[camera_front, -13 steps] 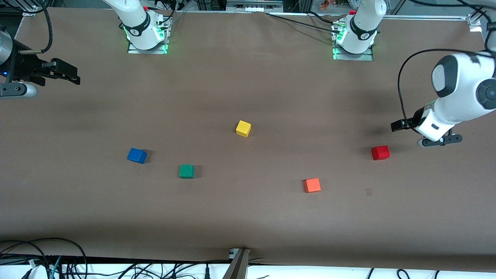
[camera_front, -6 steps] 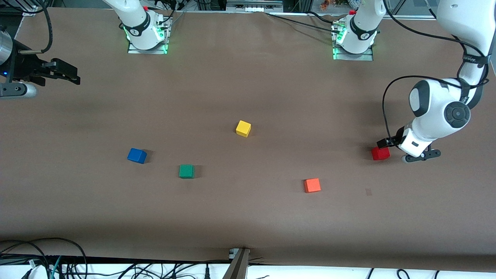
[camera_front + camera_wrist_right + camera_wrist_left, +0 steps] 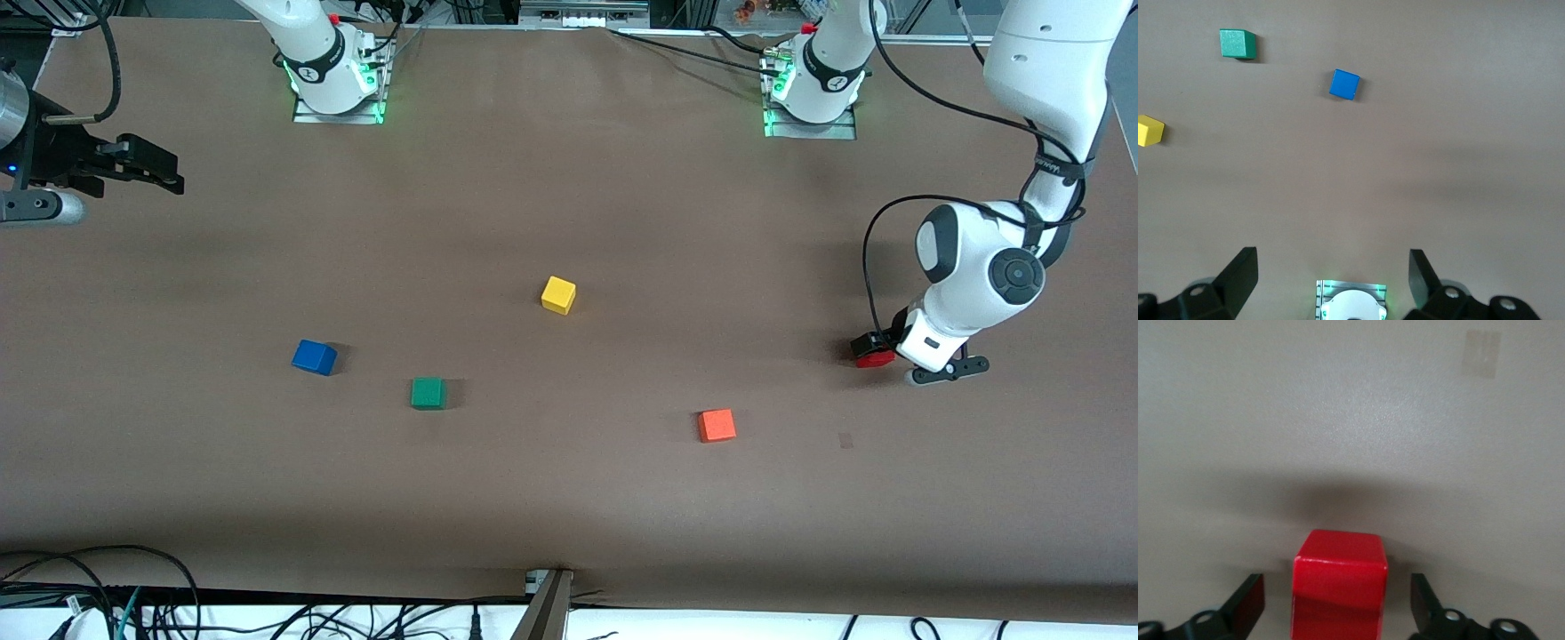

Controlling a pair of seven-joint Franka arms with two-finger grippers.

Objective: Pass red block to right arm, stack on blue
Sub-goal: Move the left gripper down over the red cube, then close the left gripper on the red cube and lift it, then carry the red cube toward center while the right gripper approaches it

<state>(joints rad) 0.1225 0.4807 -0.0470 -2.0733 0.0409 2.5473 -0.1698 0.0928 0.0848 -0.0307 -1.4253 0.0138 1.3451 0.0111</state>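
The red block [image 3: 877, 359] lies on the table at the left arm's end, partly hidden by my left gripper [image 3: 875, 348]. In the left wrist view the red block [image 3: 1339, 583] stands between the open fingers [image 3: 1248, 605] of my left gripper [image 3: 1337, 608], with a gap on each side. The blue block [image 3: 314, 356] lies toward the right arm's end and also shows in the right wrist view [image 3: 1345, 85]. My right gripper [image 3: 169, 174] waits, open and empty, high over the right arm's end of the table; it also shows in the right wrist view [image 3: 1331, 280].
A green block [image 3: 428, 392] lies beside the blue one, nearer the front camera. A yellow block [image 3: 558, 294] sits mid-table. An orange block [image 3: 717, 425] lies nearer the front camera than the red one. A small tape mark [image 3: 845, 439] is on the brown table.
My left arm has swung in and come down, and its open gripper now straddles the red block. The right arm and all blocks have not moved.
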